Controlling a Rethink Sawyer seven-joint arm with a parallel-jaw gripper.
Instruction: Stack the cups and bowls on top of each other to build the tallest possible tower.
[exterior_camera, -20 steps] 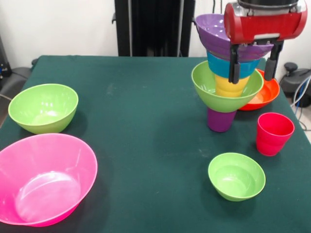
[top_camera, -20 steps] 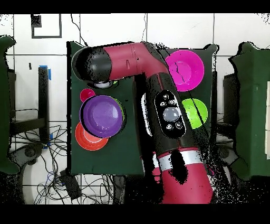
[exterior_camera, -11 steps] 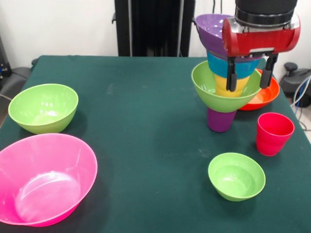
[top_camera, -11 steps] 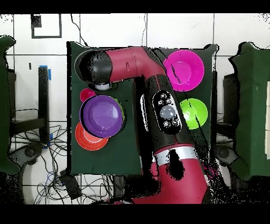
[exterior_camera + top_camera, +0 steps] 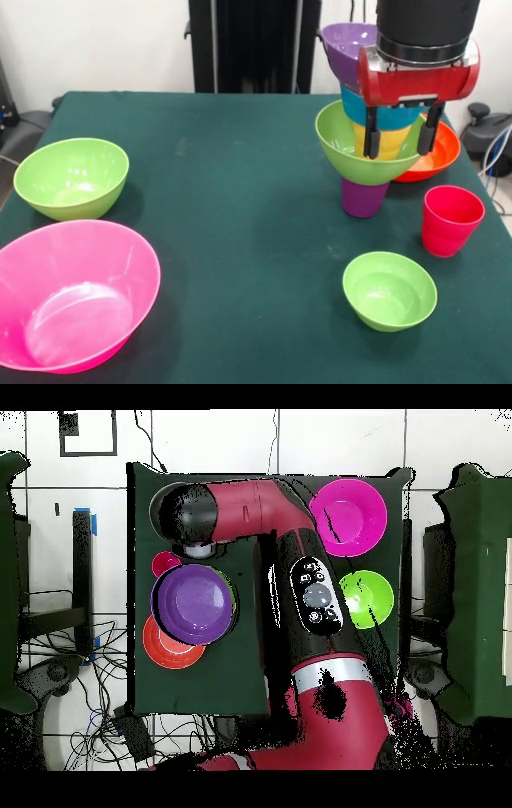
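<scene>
From the front we see the tower [image 5: 370,144] side-on at the table's right: a purple cup [image 5: 364,198] at the base, a lime green bowl [image 5: 346,148], a yellow-orange cup [image 5: 384,142], a blue bowl [image 5: 356,104], and a wide purple bowl [image 5: 346,46] on top. From overhead only that purple bowl [image 5: 195,604] shows, round and glossy, hiding the layers beneath.

The gripper [image 5: 398,138] hangs in front of the tower, its two dark fingers [image 5: 370,138] spread apart and holding nothing.

The orange-red bowl [image 5: 440,152] sits behind the tower, the red cup [image 5: 452,220] stands just beside it, and a small green bowl [image 5: 390,290] lies nearer. A second green bowl [image 5: 72,178] and the large hot pink bowl [image 5: 68,294] sit well apart at the left. All are empty, on the dark green table [image 5: 232,200].
</scene>
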